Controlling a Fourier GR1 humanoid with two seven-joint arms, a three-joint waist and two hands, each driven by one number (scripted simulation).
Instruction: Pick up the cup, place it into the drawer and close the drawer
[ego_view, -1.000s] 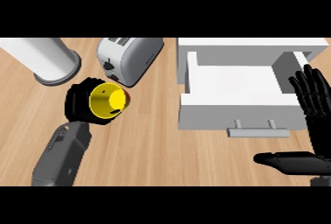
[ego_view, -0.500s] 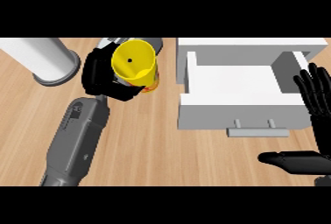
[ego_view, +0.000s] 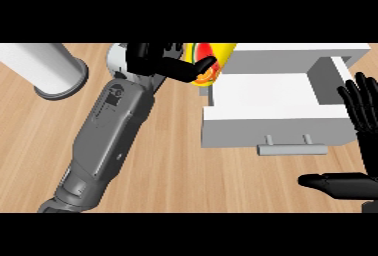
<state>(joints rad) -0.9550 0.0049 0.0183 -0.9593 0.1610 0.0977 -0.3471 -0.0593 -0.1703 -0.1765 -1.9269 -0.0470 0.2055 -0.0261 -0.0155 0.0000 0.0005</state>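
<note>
The left hand (ego_view: 164, 61) curls round the yellow cup (ego_view: 209, 61) at the left wall of the open drawer (ego_view: 275, 121), so it should clear this wall before lowering, while the right hand (ego_view: 363, 120) rests spread

Light wooden counter (ego_view: 184, 175), white cylinder (ego_view: 44, 70) upper left

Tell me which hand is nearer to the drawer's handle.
Right. The right hand rests open just past the drawer's right side, close to the handle. The left hand is up beyond the drawer's left corner, fingers curled round the yellow cup.
</note>
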